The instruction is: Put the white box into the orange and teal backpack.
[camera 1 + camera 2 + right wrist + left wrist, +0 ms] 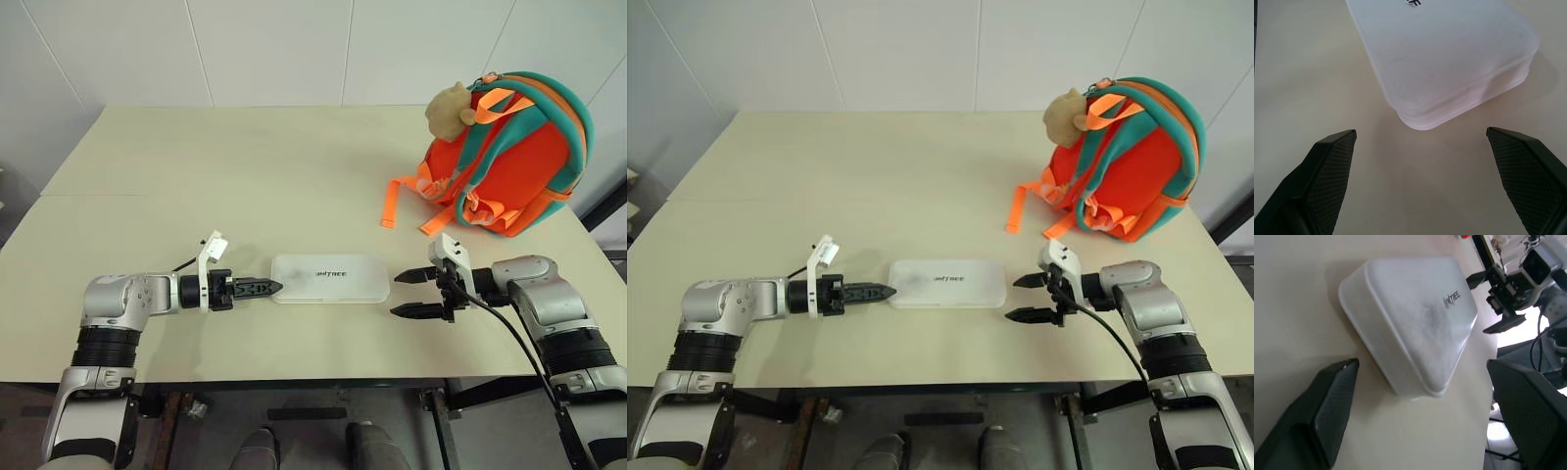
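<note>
White box: the white box [330, 279] lies flat on the surface [245, 186], near its front edge, lettering up, between the two tools.
Left tool: the left tool [257, 288] sits just beside the box's left end, fingers spread wide, holding nothing.
Right tool: the right tool [415, 294] sits just beside the box's right end, fingers spread, holding nothing.
Backpack: the orange and teal backpack [514, 157] stands at the far right of the surface, well apart from the box, with a beige plush toy [451, 110] on it.

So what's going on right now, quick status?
Left gripper and right gripper open, flanking white box. Box flat on table. Backpack beyond, path clear.
</note>
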You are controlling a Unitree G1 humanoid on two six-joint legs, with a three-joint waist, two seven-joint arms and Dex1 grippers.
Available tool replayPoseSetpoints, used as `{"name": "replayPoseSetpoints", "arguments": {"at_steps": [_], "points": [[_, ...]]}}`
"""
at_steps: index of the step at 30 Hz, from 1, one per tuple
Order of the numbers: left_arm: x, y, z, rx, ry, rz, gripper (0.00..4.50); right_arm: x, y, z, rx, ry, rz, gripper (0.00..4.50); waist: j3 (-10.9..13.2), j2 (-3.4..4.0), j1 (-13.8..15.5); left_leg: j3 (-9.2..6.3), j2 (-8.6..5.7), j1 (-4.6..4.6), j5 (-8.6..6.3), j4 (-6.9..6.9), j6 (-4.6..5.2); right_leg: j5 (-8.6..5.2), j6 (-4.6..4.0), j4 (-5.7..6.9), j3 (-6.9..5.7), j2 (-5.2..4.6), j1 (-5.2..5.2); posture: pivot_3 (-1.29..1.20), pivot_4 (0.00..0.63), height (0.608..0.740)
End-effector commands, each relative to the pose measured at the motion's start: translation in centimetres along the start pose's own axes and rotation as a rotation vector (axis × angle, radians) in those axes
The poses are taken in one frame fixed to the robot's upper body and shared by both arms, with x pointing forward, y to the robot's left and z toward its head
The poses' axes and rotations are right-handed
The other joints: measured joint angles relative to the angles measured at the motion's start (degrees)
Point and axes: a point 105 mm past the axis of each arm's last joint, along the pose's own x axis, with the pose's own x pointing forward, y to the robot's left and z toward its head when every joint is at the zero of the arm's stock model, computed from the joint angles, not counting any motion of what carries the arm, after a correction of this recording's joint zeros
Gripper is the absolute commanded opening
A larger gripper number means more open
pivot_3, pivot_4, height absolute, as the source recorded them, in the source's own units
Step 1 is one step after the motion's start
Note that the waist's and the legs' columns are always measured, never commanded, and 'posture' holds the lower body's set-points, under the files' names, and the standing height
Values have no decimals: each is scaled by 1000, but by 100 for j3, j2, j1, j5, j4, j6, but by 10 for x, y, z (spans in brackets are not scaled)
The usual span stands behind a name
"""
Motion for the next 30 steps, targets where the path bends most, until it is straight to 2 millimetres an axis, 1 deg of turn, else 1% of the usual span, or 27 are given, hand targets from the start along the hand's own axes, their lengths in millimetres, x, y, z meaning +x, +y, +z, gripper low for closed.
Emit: {"name": "replayPoseSetpoints", "arguments": {"at_steps": [1,5,8,11,17,20,24,30], "points": [[4,-4,-5,-37,22,-22,4487,-1,4,7,-35,-2,20,4500,0,0,10,0,0,0,0,0,0,0,0,0,0,0,0,0,150,740],[9,-2,-7,-56,26,-16,4487,5,4,10,-41,-20,26,4500,0,0,33,0,0,0,-1,0,-1,0,0,-4,0,0,1,0,150,740],[22,0,-9,-80,26,-38,4487,12,3,11,-60,-30,34,4500,0,0,52,0,-1,1,-1,1,-2,0,0,-4,0,-1,4,0,150,740],[28,0,-9,-108,27,-57,4487,14,2,11,-69,-33,37,4500,0,0,57,-3,-4,2,0,9,-2,2,3,-5,-3,-2,13,0,150,740],[41,-8,-8,-186,74,-124,4487,16,1,11,-99,-30,40,4500,0,0,59,-4,-7,5,0,9,-2,3,6,-10,-3,-4,20,0,150,740],[43,-8,-5,-233,94,-136,4487,15,1,7,-112,-13,34,4500,0,0,51,-5,-8,5,0,9,-2,4,7,-12,-3,-5,20,0,150,740],[41,-12,3,-332,101,-176,4487,9,0,-1,-113,4,11,4500,0,0,36,-5,-8,5,0,5,-2,3,9,-13,-4,-4,19,0,150,740],[42,-8,12,-397,95,-165,4487,-1,3,-12,-101,16,-17,4500,0,0,47,-6,-8,3,-3,5,-2,-2,15,-15,-4,-4,19,0,150,740]]}}
